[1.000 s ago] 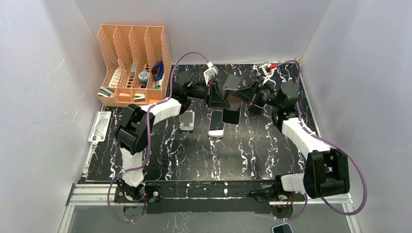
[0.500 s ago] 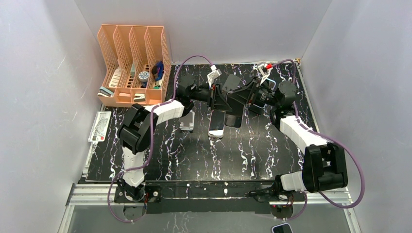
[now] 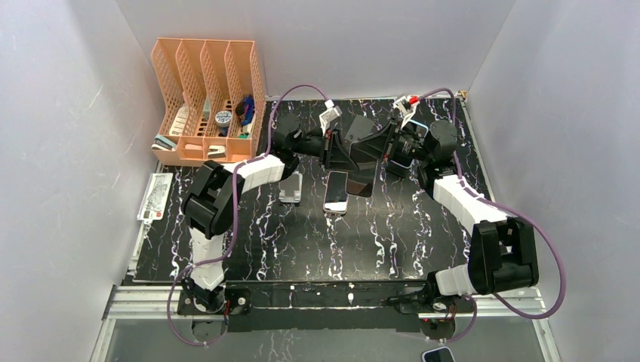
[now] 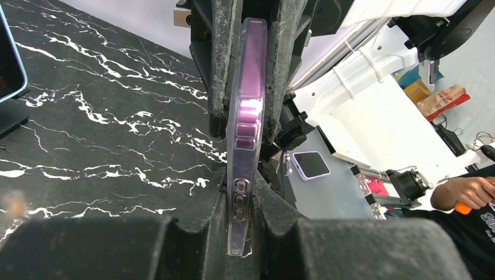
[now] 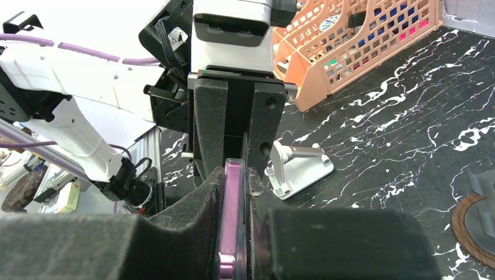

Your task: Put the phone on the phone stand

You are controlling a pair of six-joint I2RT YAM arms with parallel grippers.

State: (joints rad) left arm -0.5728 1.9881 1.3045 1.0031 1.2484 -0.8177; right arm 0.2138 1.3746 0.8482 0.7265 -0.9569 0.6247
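The phone (image 3: 363, 161), purple in a clear case, hangs in the air over the back middle of the table, held from both sides. My left gripper (image 3: 341, 148) is shut on its left end, and my right gripper (image 3: 383, 151) is shut on its right end. The left wrist view shows the phone (image 4: 245, 128) edge-on between my left gripper (image 4: 241, 195) pads, with the right fingers (image 4: 217, 64) clamped further along. From the right wrist the phone (image 5: 232, 227) sits in my right gripper (image 5: 234, 178). The silver phone stand (image 3: 291, 188) (image 5: 299, 169) stands on the table, below and left of the phone.
A second phone (image 3: 336, 192) lies flat on the black marble table (image 3: 302, 241) right of the stand. An orange file rack (image 3: 207, 102) with small items stands at the back left. A white packet (image 3: 155, 197) lies off the table's left edge. A round wooden base (image 5: 476, 227) sits on the table.
The held phone has kept about the same slant. The right wrist has shifted up and back, and the left arm has reached further right.
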